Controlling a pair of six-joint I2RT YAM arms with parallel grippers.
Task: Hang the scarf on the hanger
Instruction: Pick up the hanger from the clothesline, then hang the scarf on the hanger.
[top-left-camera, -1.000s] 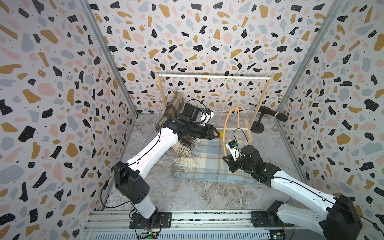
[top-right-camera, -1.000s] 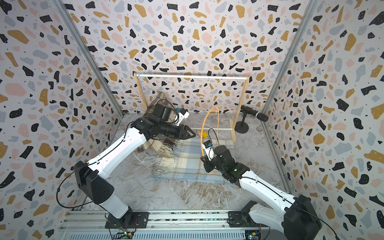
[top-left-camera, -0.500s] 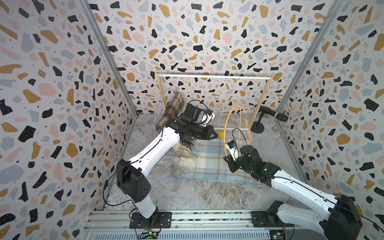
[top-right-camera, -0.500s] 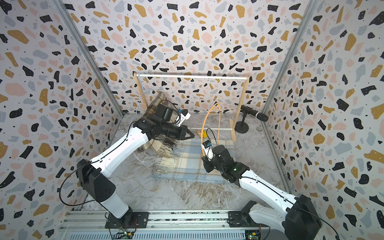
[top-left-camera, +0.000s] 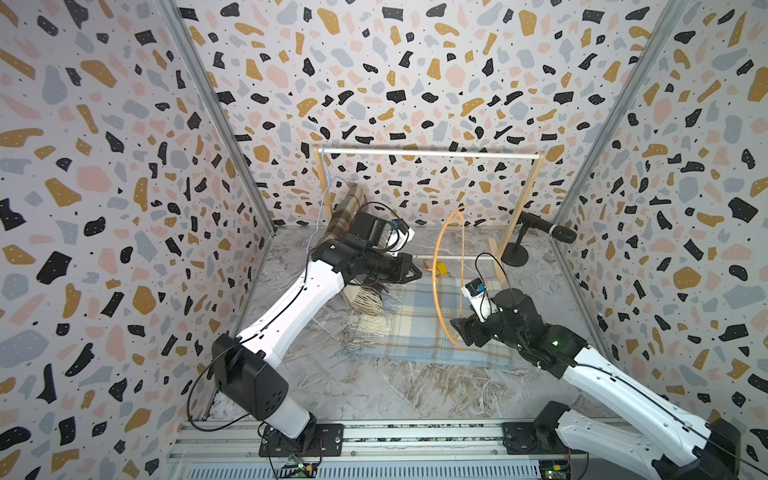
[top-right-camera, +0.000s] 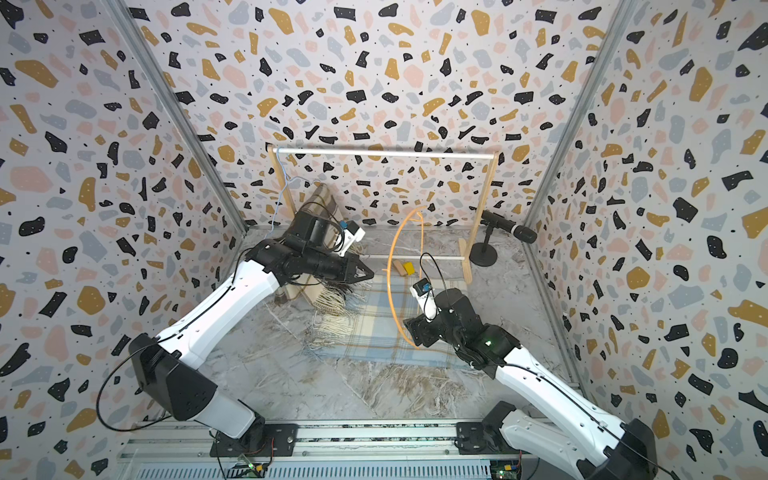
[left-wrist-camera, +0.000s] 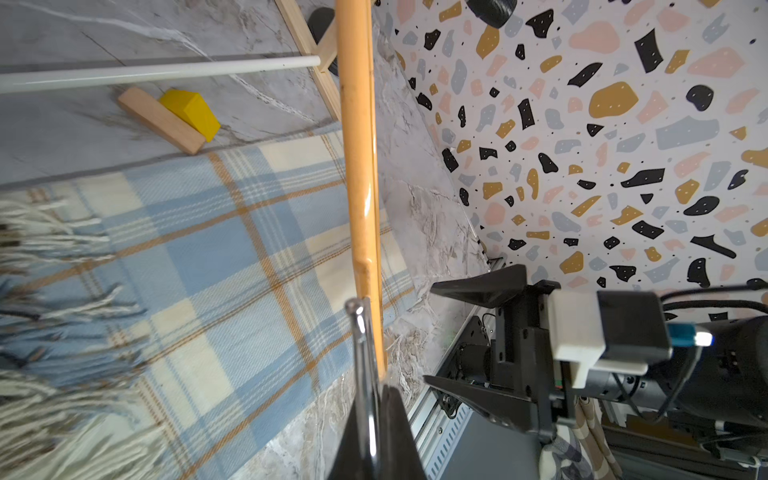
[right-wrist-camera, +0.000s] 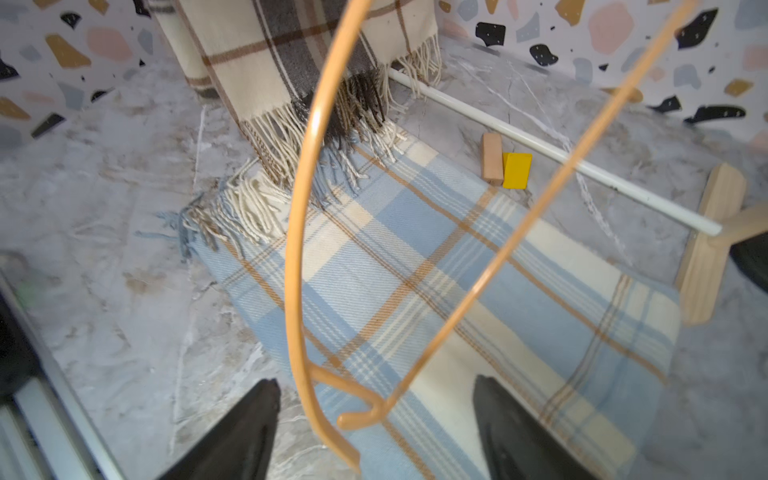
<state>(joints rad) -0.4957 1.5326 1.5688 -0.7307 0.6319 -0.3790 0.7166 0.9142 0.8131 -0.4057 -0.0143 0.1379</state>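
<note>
A blue, cream and tan plaid scarf (top-left-camera: 415, 332) (top-right-camera: 365, 332) lies flat on the marble floor, fringe to the left. An orange wooden hanger (top-left-camera: 436, 291) (top-right-camera: 392, 286) stands on edge above it. My left gripper (top-left-camera: 417, 274) (left-wrist-camera: 374, 436) is shut on the hanger's silver hook (left-wrist-camera: 361, 353). My right gripper (top-left-camera: 455, 332) (right-wrist-camera: 376, 380) is open. The hanger's near end (right-wrist-camera: 357, 415) sits between its fingers and touches neither. The left wrist view also shows the scarf (left-wrist-camera: 208, 249) under the hanger (left-wrist-camera: 359, 166).
A wooden rack with a white rail (top-left-camera: 428, 154) stands at the back. A brown plaid scarf (right-wrist-camera: 270, 62) hangs at its left end. A wood block (right-wrist-camera: 491, 158) and a yellow block (right-wrist-camera: 516, 170) lie by the lower rail. A black microphone stand (top-left-camera: 540, 226) is at back right.
My right gripper's jaws have opened and let go of the hanger's near end. My left gripper has closed on the hook and drawn slightly left.
</note>
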